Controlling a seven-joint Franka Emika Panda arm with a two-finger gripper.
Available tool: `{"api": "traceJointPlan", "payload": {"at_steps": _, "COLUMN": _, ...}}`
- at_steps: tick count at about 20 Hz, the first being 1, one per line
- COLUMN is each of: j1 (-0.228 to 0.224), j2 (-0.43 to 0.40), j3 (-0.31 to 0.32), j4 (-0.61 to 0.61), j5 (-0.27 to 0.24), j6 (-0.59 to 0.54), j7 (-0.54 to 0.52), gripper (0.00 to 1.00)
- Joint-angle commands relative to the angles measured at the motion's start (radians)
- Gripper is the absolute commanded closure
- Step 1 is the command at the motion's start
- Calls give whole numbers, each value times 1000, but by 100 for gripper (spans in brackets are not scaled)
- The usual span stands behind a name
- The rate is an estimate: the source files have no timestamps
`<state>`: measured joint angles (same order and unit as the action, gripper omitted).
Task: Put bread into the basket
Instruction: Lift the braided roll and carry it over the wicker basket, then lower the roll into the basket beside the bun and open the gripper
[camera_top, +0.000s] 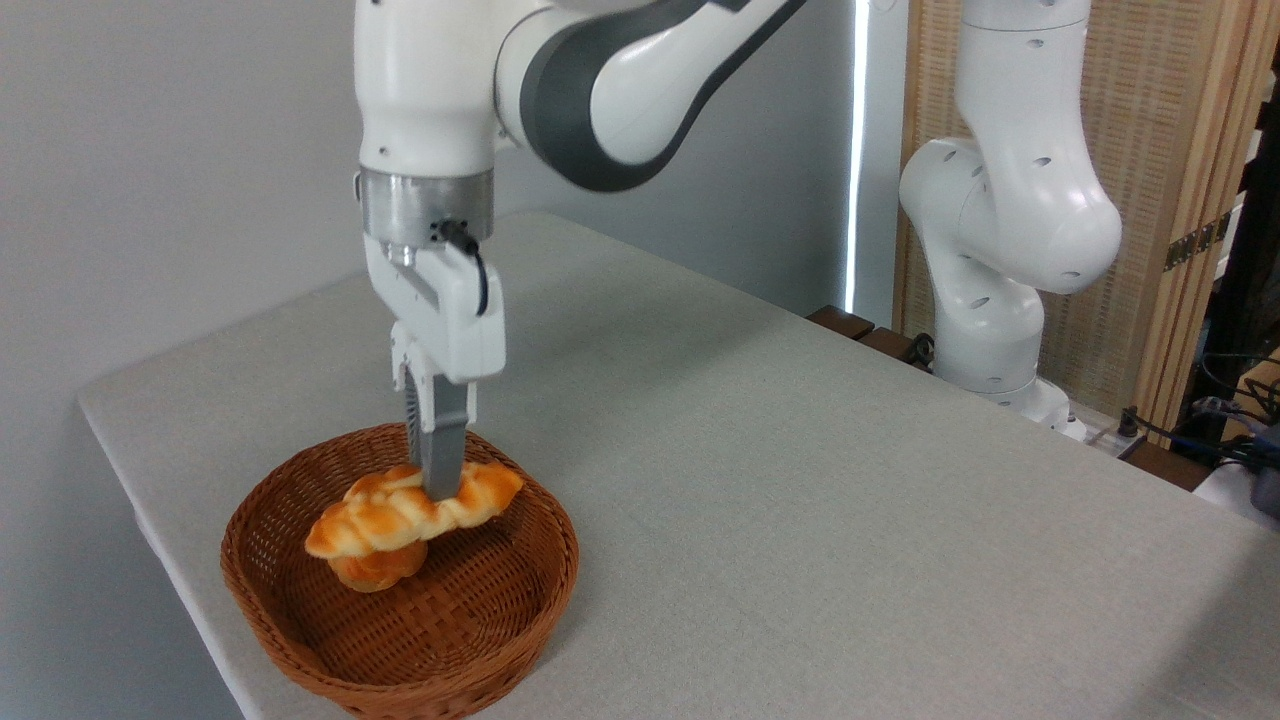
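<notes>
From the fixed camera, I work over a pale grey cloth-covered table (800, 480) that runs from the lower left back toward a plain grey wall (150, 150). At the right stands my white base (1000, 250), in front of a reed-panelled screen with a wooden frame (1180, 150), and cables (1230, 420) lie past the table's far right edge. The basket (300, 620) sits close to the table's front left edge; most of the cloth to its right is bare. My gripper (438, 485) points straight down over the basket, its fingers closed on the middle of the bread (385, 520), which lies nearly level above the basket floor. Just beneath the loaf, inside the basket, sits a small round bun (378, 570), touching or nearly touching it
</notes>
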<state>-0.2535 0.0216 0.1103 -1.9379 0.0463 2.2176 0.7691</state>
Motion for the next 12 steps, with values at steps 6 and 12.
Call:
{"api": "traceJointPlan", "payload": {"at_steps": 6, "j1": -10, "j2": 32, "j3": 16, "j4": 22, "j5": 1, "j6": 30, "j7": 12, "gripper": 69}}
{"api": "traceJointPlan", "payload": {"at_steps": 12, "j1": -10, "j2": 34, "j3": 16, "j4": 20, "j5": 6, "j6": 28, "j7": 12, "gripper": 35}}
